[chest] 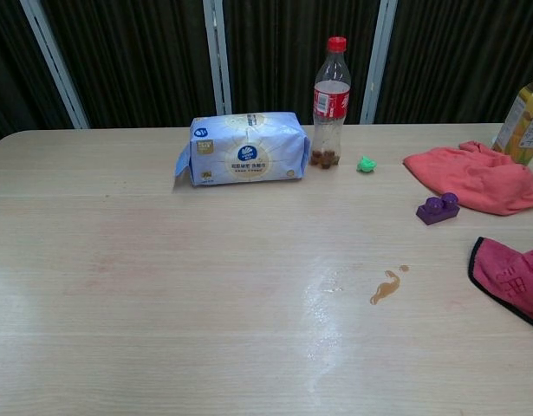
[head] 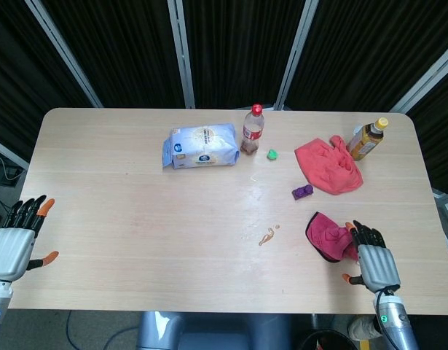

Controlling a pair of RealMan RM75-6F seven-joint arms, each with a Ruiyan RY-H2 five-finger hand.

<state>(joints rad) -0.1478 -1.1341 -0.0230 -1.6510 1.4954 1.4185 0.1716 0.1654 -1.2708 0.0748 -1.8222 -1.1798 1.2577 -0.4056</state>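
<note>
Dark pink cloth (chest: pixel 513 279) cut off by chest view's right edge, yellow bottle (chest: pixel 528 113) likewise clipped, both hands outside that view.

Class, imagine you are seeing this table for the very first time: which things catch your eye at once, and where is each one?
The eye goes first to the right hand at the near right edge, its fingertips at the dark pink cloth. Just left of that cloth, a small brown spill stains the table. Along the far side stand a blue tissue pack and a red-capped bottle, while the left hand waits off the near left corner.
</note>
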